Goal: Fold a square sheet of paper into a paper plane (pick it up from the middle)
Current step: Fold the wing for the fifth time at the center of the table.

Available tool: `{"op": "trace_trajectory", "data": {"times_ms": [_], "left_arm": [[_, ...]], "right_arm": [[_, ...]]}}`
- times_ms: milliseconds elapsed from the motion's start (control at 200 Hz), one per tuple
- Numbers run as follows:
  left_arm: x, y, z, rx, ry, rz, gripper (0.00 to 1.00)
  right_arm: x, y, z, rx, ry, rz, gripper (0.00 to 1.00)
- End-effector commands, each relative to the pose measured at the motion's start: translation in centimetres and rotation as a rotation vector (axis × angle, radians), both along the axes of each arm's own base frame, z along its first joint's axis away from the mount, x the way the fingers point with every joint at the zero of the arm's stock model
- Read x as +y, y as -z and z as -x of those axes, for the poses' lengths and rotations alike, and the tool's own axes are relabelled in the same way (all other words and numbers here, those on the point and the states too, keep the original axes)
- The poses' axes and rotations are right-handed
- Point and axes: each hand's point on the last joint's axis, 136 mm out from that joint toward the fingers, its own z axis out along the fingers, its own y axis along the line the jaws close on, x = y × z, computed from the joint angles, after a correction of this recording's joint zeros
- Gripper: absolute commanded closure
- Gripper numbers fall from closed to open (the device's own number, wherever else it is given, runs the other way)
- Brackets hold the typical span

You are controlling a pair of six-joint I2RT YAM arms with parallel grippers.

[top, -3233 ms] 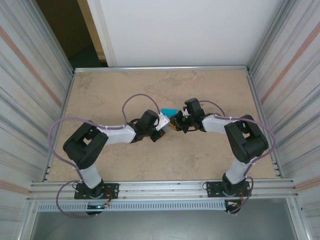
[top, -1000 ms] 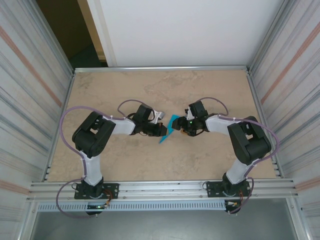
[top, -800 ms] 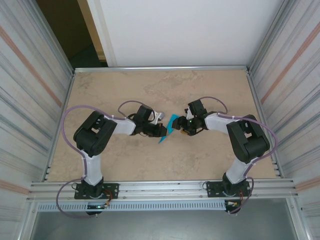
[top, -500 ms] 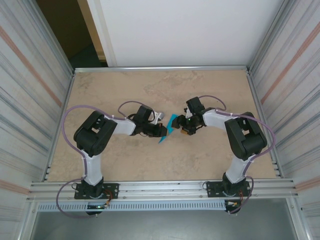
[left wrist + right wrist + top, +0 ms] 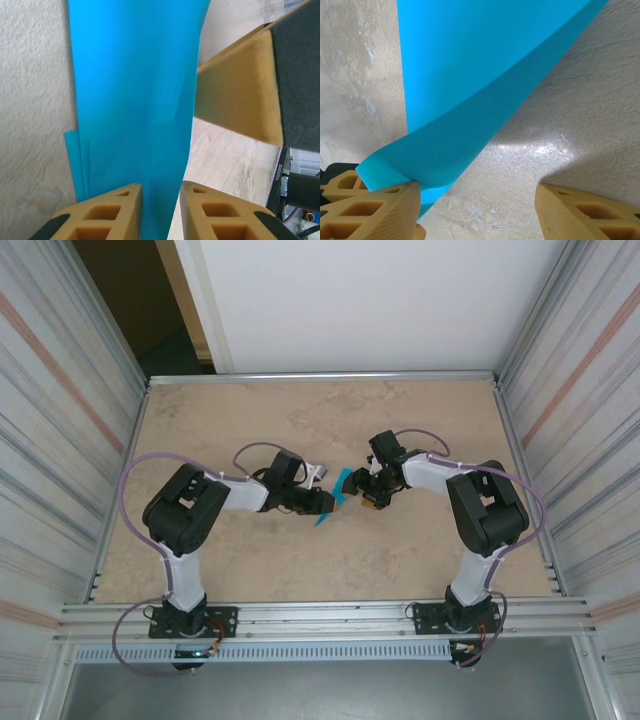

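While the thin turquoise-blue creased sheet of paper (image 5: 344, 483) sits near the tan table's (image 5: 220, 420) middle, my left gripper (image 5: 161, 192) straddles it, slightly parted; my right gripper (image 5: 477, 192) gapes wide alongside. I should pinch squarely on the crease.

White, black-jointed arms (image 5: 245, 498) carry lilac cables (image 5: 123, 502) and ochre tool fingers (image 5: 107, 216).

Paper (image 5: 340, 488) too small from above to read its folds or outline — left wrist view cuts it off top and bottom, and whether the left fingers (image 5: 107, 212) pinch it or just flank it can't be told — right wrist view cuts off its top too.
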Motion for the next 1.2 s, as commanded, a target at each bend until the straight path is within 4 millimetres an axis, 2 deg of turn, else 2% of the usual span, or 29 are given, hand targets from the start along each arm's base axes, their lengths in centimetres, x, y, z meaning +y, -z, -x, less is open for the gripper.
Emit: {"op": "trace_trajectory", "data": {"times_ms": [0,215,471,862,1198], "left_arm": [[0.6,-1.3,0.0,-0.035,-0.002,-0.004,0.71],[1.1,-2.0,0.0,-0.066,-0.011,-0.019,0.65],[2.4,-1.4,0.5,-0.083,-0.029,-0.088,0.59],[2.1,-0.2,1.2,-0.087,0.01,-0.168,0.56],[1.6,-0.8,1.0,-0.11,0.026,-0.187,0.56]], "right_arm": [[-0.8,4.9,0.5,0.027,0.003,0.115,0.36],[-0.7,5.1,0.5,0.032,-0.002,0.12,0.36],[-0.7,5.2,0.6,0.039,-0.004,0.124,0.35],[-0.6,5.4,0.6,0.058,-0.005,0.133,0.35],[-0.6,5.5,0.5,0.071,0.001,0.141,0.35]]}}
